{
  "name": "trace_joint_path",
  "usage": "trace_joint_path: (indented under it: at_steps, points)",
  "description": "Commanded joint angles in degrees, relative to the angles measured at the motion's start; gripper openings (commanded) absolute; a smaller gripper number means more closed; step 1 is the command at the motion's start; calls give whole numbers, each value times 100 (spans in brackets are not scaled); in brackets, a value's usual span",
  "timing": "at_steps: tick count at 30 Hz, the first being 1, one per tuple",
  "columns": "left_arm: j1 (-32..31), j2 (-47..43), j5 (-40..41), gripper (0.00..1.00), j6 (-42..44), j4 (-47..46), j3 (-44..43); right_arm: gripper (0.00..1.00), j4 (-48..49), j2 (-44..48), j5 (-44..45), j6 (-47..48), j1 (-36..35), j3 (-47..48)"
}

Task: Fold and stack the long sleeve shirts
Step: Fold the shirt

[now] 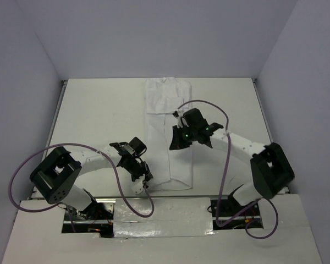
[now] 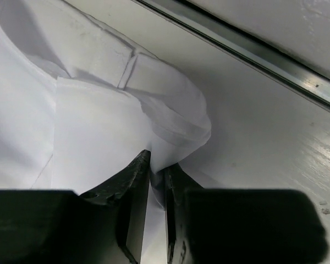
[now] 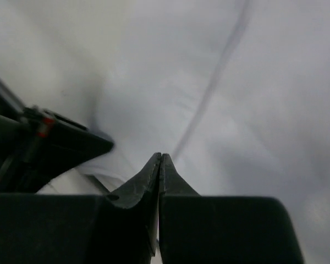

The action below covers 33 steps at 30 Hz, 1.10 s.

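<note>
One shirt point(image 1: 166, 110) (folded lengthwise) | left tool point(image 2: 157, 166) pinches its edge | right tool point(image 3: 160, 158) closed

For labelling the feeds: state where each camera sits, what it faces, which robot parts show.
Top: above, behind the bases, looking down at the table; both arms, left claw, right claw, shirt.
Left wrist: on the left arm, looking along its fingers pinching the shirt.
Right wrist: on the right arm, past its shut fingers at a pale blur.
Shared: top and left wrist both show the pinched shirt.
</note>
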<state>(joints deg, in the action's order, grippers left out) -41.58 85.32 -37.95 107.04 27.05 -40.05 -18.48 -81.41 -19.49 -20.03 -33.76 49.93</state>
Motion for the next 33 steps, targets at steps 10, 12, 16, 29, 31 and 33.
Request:
trace_joint_path:
  at_steps: [10, 12, 16, 29, 31, 33]
  points:
    - [1, 20, -388, 23, -1185, -560, 86, 0, 2462, -2950, -2543, -211, -87, 1511]
    - [27, 37, -511, 23, -1439, -613, 33, 0, 2690, -3187, -2446, -369, -70, 1432]
    - [124, 46, -616, 23, -1765, -753, -29, 0, 3175, -3548, -2472, -686, -61, 1247]
    - [1038, 283, -1407, 19, -4803, -1439, -863, 0, 3044, -3699, -2165, -766, 1, 1115]
    - [1152, 371, -1512, 17, -5192, -1579, -1022, 0, 2956, -3602, -2139, -669, 10, 1141]
    - [1231, 450, -1548, 17, -5606, -1615, -1162, 0, 2894, -3391, -2086, -572, 1, 1177]
